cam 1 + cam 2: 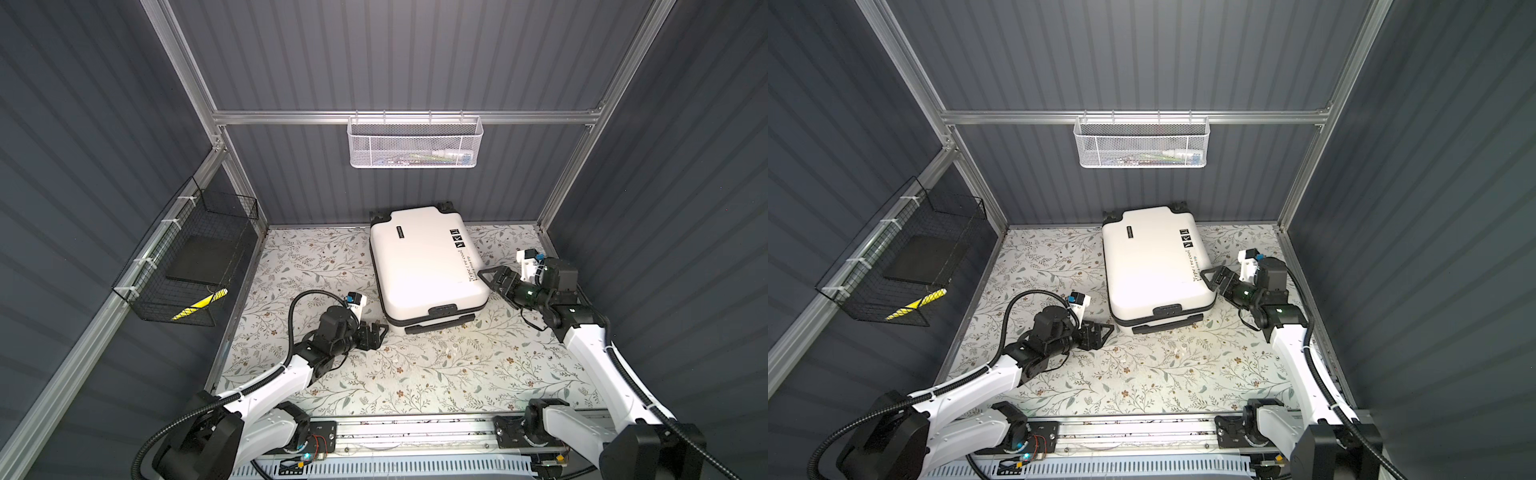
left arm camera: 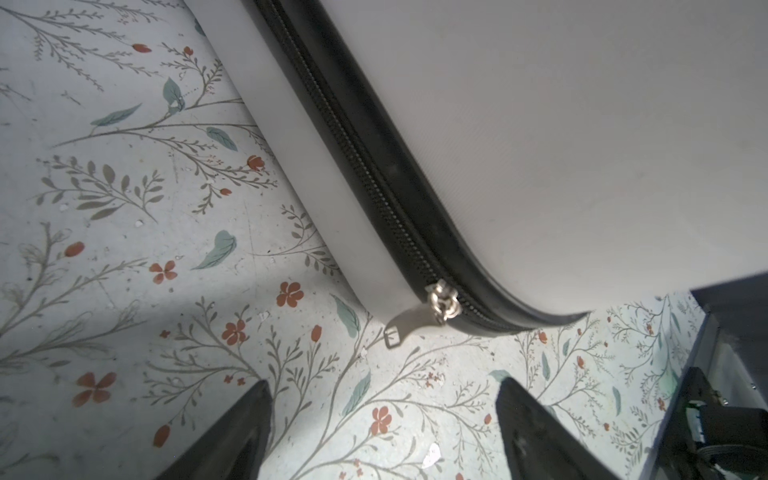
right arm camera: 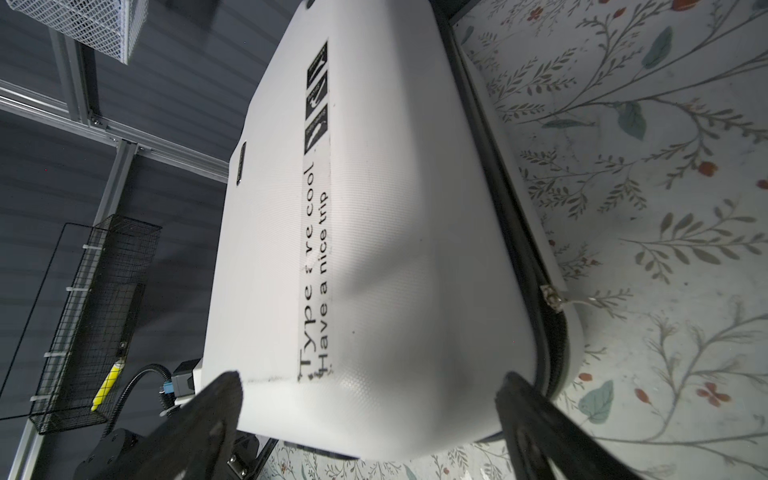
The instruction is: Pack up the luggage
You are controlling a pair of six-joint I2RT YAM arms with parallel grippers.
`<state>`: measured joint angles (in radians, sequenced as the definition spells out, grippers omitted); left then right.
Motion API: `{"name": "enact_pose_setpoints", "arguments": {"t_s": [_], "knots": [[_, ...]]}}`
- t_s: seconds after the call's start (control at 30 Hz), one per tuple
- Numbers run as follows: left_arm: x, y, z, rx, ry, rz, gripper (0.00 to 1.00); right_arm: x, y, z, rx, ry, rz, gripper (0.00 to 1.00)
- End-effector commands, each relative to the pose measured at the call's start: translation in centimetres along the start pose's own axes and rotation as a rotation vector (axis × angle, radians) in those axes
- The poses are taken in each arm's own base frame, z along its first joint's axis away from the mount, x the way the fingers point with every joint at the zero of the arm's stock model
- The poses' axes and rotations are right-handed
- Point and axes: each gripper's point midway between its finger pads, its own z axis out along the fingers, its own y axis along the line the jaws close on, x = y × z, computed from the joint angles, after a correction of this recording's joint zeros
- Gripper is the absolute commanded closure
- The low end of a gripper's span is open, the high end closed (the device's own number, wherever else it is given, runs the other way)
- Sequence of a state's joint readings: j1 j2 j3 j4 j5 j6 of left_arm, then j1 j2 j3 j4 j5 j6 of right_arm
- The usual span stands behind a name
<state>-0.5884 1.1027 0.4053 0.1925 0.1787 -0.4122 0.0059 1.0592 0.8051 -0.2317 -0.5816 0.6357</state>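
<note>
while both baskets hang on the walls, the luggage (image 1: 426,266) lies flat, lid on top, on the table (image 1: 436,374), toward 12 o'clock. white mesh basket (image 1: 415,143), 12 o'clock wall: small items, unreadable through the mesh. black wire basket (image 1: 183,266), 9 o'clock wall: flat black slab (image 1: 199,259), yellow-and-black piece (image 1: 199,305). luggage long axis roughly 12 to 6; wheels at 12, handle at 6. left claw (image 2: 382,384) spread, just off its 7 o'clock corner. right claw (image 3: 370,376) spread around its 4 o'clock corner; contact unclear.
</note>
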Motion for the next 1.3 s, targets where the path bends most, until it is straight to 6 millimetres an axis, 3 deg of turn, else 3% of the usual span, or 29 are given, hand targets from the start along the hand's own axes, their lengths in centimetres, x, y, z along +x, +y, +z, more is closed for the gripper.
{"name": "enact_pose_setpoints", "arguments": {"t_s": [0.0,0.2,0.47,0.57,1.27], "knots": [[0.0,-0.4,-0.1,0.033,-0.026,0.068,0.20,-0.1,-0.1,-0.5,0.036,-0.003,-0.034,0.03],[0.0,-0.6,-0.6,0.054,-0.065,0.099,0.39,0.0,-0.2,-0.5,0.038,-0.002,-0.028,0.04],[0.4,-0.3,0.1,0.052,-0.055,0.122,0.44,-0.1,-0.1,-0.3,0.031,0.007,-0.022,0.06],[0.1,-0.3,0.6,0.049,-0.057,0.136,0.48,-0.3,0.0,-0.2,0.030,0.008,-0.023,0.06],[-1.9,-0.7,3.0,0.068,-0.090,0.200,0.56,0.1,-0.6,0.5,0.037,0.037,-0.008,0.09]]}}
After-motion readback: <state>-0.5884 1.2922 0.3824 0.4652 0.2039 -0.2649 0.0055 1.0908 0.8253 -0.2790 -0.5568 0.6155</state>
